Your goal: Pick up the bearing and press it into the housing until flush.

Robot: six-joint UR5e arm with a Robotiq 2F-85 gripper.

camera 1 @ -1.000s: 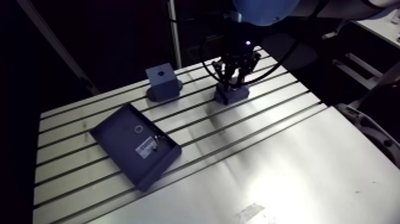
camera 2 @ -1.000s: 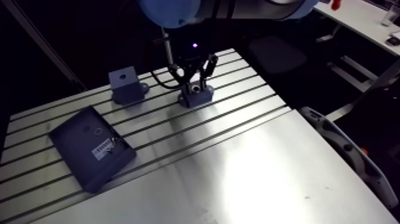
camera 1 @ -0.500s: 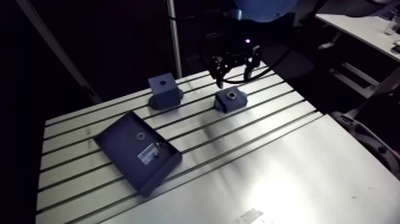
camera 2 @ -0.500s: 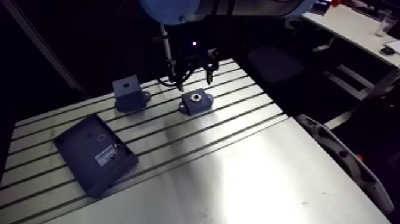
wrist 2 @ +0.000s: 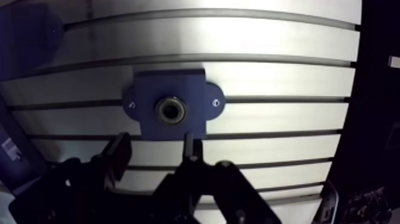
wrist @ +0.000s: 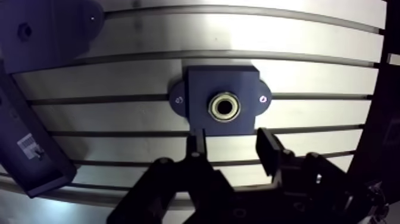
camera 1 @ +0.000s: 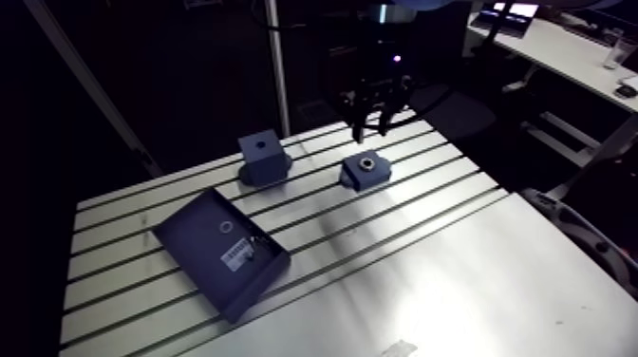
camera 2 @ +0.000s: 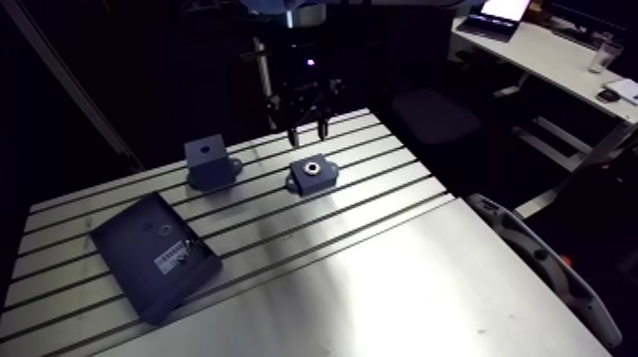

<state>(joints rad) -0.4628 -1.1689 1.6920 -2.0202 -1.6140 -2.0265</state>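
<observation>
**Bearing sits in its housing as gripper hangs empty above**

The gripper hangs over the housing, its two fingers spread apart with nothing between them. The bearing, a small bright metal ring, lies in the bore at the middle of the housing, just ahead of the fingertips. It stands proud of the housing's top face, so it is not fully flush.

By its look the ring is light, stiff and smooth, likely to slip between flat pads. Seated as it is, part of its outer wall shows above the housing, so there is a little to pinch. Any further push would best fall squarely on its upper face.

A taller block stands near the housing on the slotted table, and a shallow tray lies well apart from the housing, beyond that block.
</observation>
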